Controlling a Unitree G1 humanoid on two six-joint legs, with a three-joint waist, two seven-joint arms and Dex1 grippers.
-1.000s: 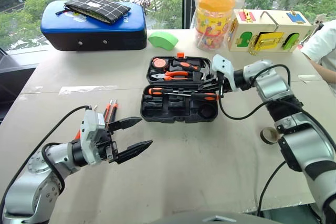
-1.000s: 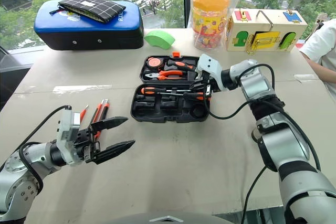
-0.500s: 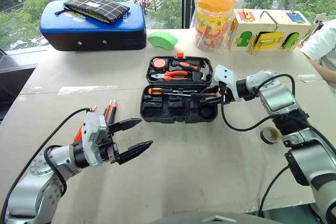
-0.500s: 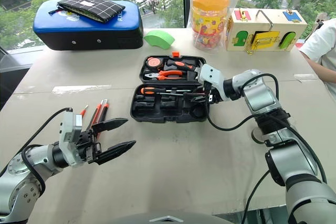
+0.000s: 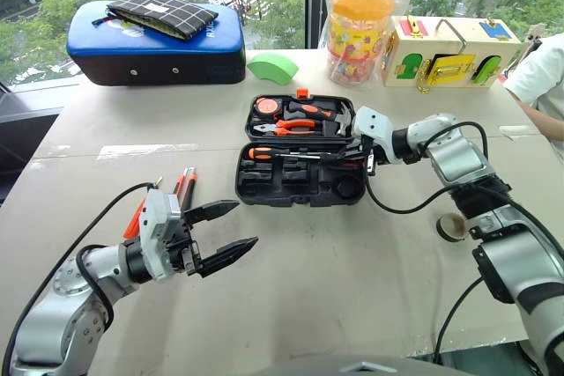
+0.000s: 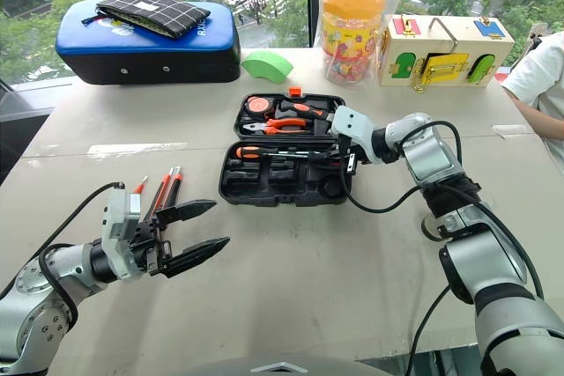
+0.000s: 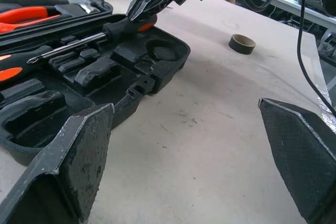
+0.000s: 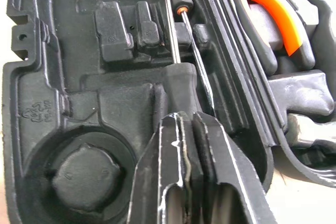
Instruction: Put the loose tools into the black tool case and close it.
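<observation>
Packing is midway, by my reading: some tools sit in the case, others wait outside. Near the desk's left edge lie the loose screwdrivers [image 6: 164, 189], orange-and-black, just beyond the left gripper [image 5: 225, 231], which hovers over the desk with fingers spread wide, holding nothing. At the desk's middle the black tool case [image 5: 300, 184] lies open: its far half carries pliers [image 5: 295, 125] and a round tape measure [image 5: 266, 106], its near half two screwdrivers seated along the back, with the other recesses and the round well bare. The right gripper [image 5: 363, 151] rests at the case's right end, fingers pressed together above a seated handle, gripping nothing. Toward the desk's right edge sits the small tape roll [image 5: 451, 227]. Next, likely, the left gripper must turn back to the loose screwdrivers.
</observation>
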